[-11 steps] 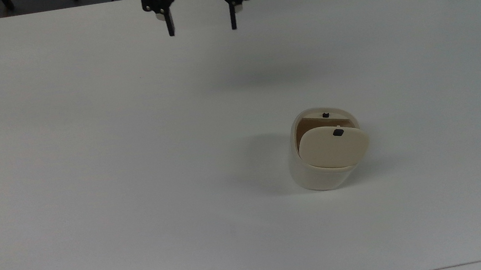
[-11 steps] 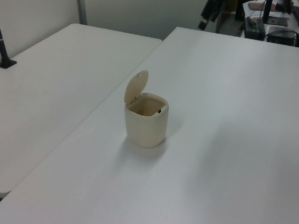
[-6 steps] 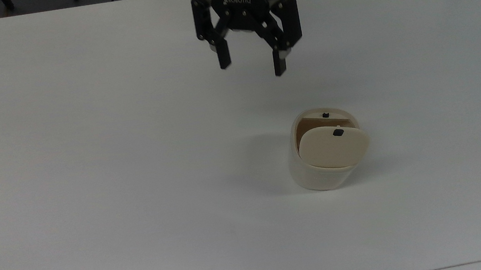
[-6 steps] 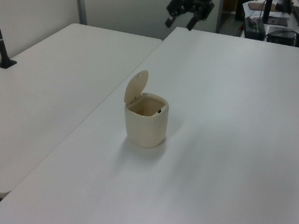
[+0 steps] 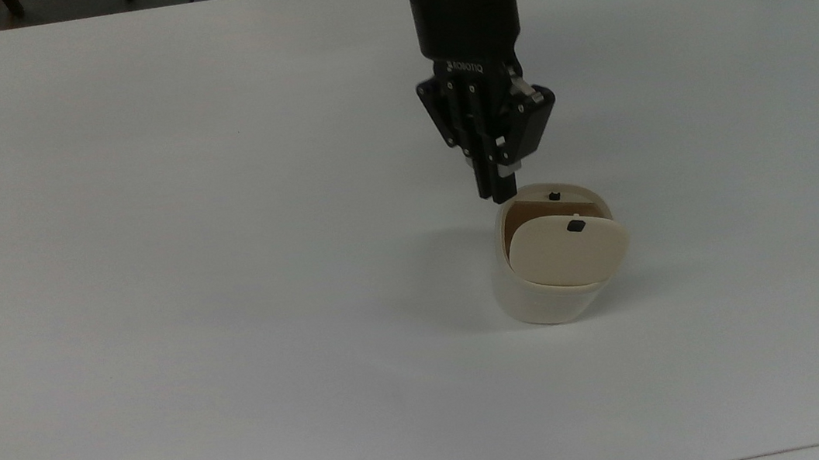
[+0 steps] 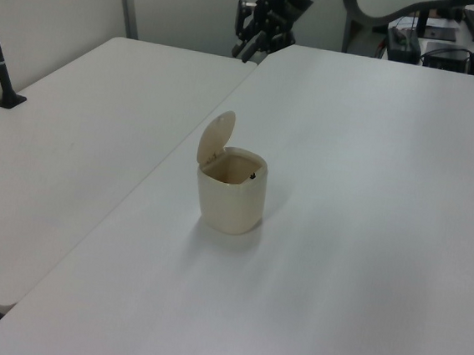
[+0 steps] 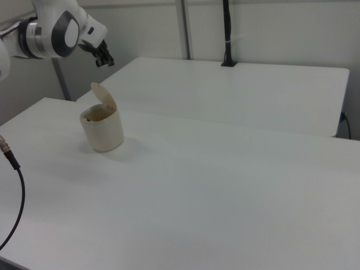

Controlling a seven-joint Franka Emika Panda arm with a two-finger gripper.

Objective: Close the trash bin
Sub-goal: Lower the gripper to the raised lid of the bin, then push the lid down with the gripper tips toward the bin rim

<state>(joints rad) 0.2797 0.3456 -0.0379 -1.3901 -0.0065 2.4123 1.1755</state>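
On white table (image 5: 151, 293): trash bin (image 5: 551, 287) lid up; tool (image 5: 496, 192) above, fingers together.

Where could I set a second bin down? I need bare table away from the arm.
Bare table spreads across the top view's left and along its bottom edge below the trash bin. It is crowded just above the bin, where the end effector hangs.

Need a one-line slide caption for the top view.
Gripper above the open trash bin, lid raised, on the white table.
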